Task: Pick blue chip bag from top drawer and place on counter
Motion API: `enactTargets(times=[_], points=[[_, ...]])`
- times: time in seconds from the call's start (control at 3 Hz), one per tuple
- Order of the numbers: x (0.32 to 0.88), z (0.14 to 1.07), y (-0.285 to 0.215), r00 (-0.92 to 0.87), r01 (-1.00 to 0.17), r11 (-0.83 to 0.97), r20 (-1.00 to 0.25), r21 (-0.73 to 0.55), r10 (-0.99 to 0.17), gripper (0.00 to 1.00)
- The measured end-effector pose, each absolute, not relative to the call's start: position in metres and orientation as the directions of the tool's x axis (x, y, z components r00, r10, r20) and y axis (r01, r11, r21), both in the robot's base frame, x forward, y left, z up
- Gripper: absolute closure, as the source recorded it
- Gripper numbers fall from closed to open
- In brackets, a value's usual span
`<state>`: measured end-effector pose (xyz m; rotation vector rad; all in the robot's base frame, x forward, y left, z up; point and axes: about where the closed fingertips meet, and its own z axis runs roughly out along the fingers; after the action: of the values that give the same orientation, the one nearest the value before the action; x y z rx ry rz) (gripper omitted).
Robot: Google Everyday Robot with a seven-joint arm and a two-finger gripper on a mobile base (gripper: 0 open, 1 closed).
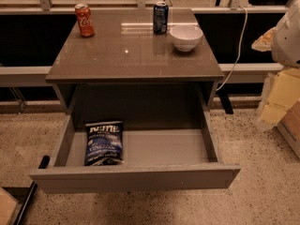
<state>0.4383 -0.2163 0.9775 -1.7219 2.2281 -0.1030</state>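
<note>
Grey top drawer [164, 146] standing open beneath the glossy brown-grey desk [126, 55], whose top serves as the counter of the task; blue chip bag [103, 143] lying flat, label upward, in the left part of the drawer, close to the left wall and reaching almost to the front panel; on the desk, toward its far edge, a red soda can [85, 19] at left, a dark blue soda can [160, 18] right of centre and, just beside it, a white bowl [186, 36]; gripper at the right edge of the view, fully open. Progress, as judged: the drawer gives free access from above, but the bag is not yet grasped, lifted or set down; reach, grasp, lift and placement on the desk all remain, the near half of its surface appearing the likeliest place to put the bag.
</note>
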Motion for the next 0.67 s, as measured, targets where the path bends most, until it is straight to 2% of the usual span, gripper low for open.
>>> enactTargets(times=[0.33,0.67], points=[[0.441,0.976,-0.213,-0.213,-0.931,0.265,-0.215,-0.253,-0.953,0.0],[0.462,0.959,-0.185,-0.135,-0.938,0.214,-0.281,-0.271,-0.95,0.0]])
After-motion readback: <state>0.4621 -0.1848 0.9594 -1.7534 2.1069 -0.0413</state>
